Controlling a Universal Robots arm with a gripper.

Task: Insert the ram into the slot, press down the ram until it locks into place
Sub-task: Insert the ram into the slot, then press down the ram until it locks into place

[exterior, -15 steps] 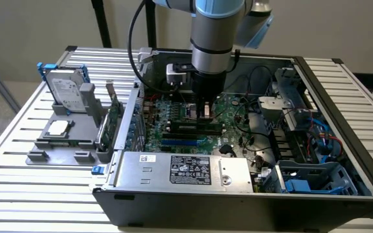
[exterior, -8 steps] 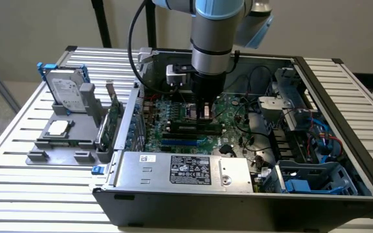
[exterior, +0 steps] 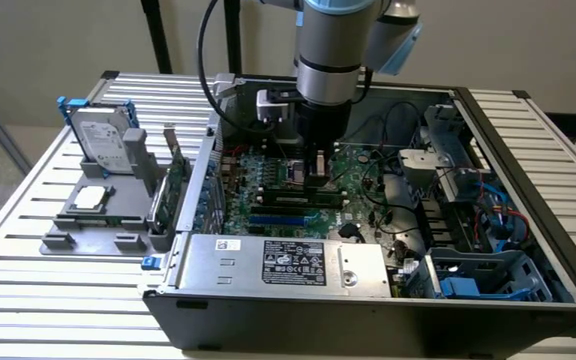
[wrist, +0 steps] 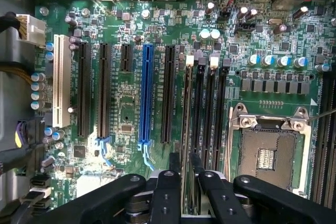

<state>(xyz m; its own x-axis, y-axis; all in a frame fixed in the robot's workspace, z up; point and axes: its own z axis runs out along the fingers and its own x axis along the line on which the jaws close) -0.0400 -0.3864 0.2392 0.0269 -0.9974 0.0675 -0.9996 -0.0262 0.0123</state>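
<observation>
Inside, the open computer case (exterior: 488, 112) leaves little room. Its walls ring the motherboard (wrist: 126, 124), a power supply (exterior: 288, 262) lies along the near edge, and a drive cage (exterior: 448, 150) with loose cables crowds the exterior view's right. The gripper (exterior: 316, 180) hangs straight down over the board's middle. On the slatted table (exterior: 28, 300) at the exterior view's left, a grey tray (exterior: 78, 225) holds a hard drive (exterior: 103, 139) and a square chip (exterior: 90, 196).

The ram (wrist: 186, 114) is a thin green stick standing on edge in the slot (wrist: 189, 69), between the blue card socket (wrist: 146, 95) and the metal-framed processor socket (wrist: 266, 153). The gripper (wrist: 185, 160) is part open around the ram's top edge, one black finger on each side. Whether the end clips have locked cannot be told.
</observation>
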